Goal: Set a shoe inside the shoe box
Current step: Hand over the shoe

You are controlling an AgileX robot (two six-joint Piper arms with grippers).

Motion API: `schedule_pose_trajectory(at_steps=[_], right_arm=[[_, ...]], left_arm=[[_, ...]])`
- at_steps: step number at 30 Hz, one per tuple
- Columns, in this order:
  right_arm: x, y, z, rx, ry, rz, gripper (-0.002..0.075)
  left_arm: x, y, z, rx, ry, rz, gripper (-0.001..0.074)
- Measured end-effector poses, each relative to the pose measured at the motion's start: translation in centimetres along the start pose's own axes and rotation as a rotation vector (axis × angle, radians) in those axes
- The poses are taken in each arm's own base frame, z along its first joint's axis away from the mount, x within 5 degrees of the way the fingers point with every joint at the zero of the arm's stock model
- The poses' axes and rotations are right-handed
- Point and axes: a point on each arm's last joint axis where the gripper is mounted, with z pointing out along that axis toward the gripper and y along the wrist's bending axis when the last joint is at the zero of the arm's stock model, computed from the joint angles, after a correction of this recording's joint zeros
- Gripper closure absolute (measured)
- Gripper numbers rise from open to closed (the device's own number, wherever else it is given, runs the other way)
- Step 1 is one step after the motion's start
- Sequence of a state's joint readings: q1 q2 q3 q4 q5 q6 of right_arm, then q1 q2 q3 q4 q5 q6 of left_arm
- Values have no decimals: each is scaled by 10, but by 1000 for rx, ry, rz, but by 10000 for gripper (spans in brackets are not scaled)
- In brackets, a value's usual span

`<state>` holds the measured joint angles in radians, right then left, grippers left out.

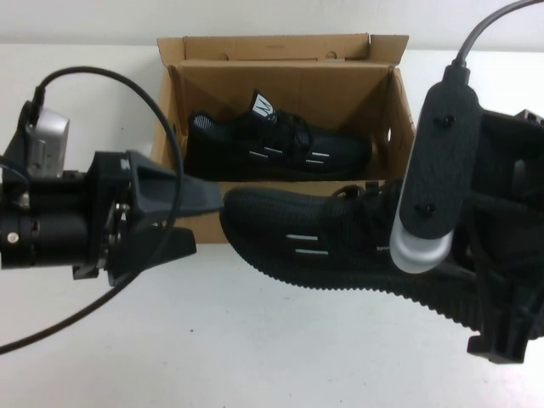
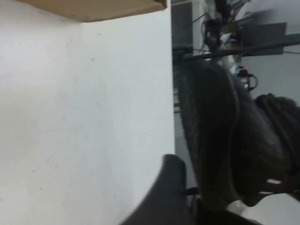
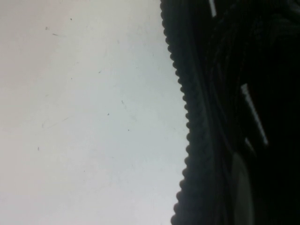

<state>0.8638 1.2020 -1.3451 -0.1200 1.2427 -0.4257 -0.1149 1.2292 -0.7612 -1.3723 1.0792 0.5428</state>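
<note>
The shoe (image 1: 314, 238), a black mesh sneaker with white side dashes and a ribbed sole, hangs above the table just in front of the shoe box (image 1: 276, 47). My right gripper (image 1: 401, 245) is shut on its heel end, mostly hidden under the wrist camera. The ribbed sole runs down the right wrist view (image 3: 197, 117). The brown cardboard box stands open at the back centre. My left gripper (image 1: 207, 223) is open and empty at the left, with its fingers close to the shoe's toe. The toe also shows in the left wrist view (image 2: 220, 131), beside one finger (image 2: 168, 192).
A twin black sneaker (image 1: 280, 149) with a white tongue tag and grey heel lining lies inside the box. The white table (image 1: 255, 340) lies in front of the shoe. A corner of the box shows in the left wrist view (image 2: 93, 9).
</note>
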Motion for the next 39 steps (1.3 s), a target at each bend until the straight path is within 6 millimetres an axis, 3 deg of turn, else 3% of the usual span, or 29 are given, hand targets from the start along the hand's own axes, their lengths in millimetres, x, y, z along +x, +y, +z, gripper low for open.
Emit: schedule_pose_trajectory(at_steps=[2,5,12,24,39], right_arm=[[0,0,0,2,1,-1,734],[0,0,0,5,-2,-1,734],[-7,-2,0,28,-78,-46,734],[-21,8,-3,-79,-239,-85,734],[-25,7,2,-74,-255,-125,734]], left_arm=[[-1,-2,0,28,-12,-17,107],[-3,-6,0,72,-30,-41,67],[-3,-9,0,104,-28,-54,65],[-5,-12,-1,137,-49,-64,65],[-9,-5,4,126,-39,-85,65]])
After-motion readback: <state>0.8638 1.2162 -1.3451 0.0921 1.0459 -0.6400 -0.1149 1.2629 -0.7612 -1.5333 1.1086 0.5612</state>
